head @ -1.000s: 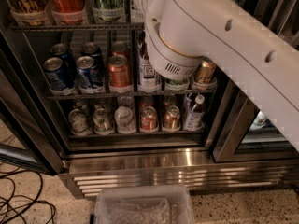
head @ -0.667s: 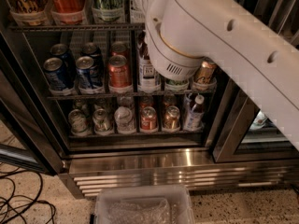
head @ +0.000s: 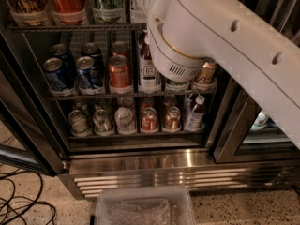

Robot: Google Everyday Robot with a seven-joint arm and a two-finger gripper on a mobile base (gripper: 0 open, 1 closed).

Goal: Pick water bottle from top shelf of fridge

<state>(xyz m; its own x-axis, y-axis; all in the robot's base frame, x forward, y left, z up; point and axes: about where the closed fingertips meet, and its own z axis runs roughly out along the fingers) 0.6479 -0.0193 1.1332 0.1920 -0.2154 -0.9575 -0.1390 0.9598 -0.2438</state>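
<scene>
The fridge (head: 140, 165) stands open in front of me, with a steel base grille. The top shelf (head: 75, 27) is a dark wire rack holding the lower parts of a gold, a red and a green container. A pale, clear container base (head: 135, 8) stands at its right end, mostly hidden behind my arm; I cannot tell if it is the water bottle. My white arm (head: 220, 36) crosses the upper right and runs up out of the picture. The gripper is out of view above the top edge.
The middle rack holds blue cans (head: 89, 74), a red can (head: 119, 74) and a brown tea bottle (head: 149, 69). The bottom rack holds small cans and a small white-capped bottle (head: 194, 112). A clear plastic bin (head: 143, 207) and black cables (head: 21, 205) lie on the floor.
</scene>
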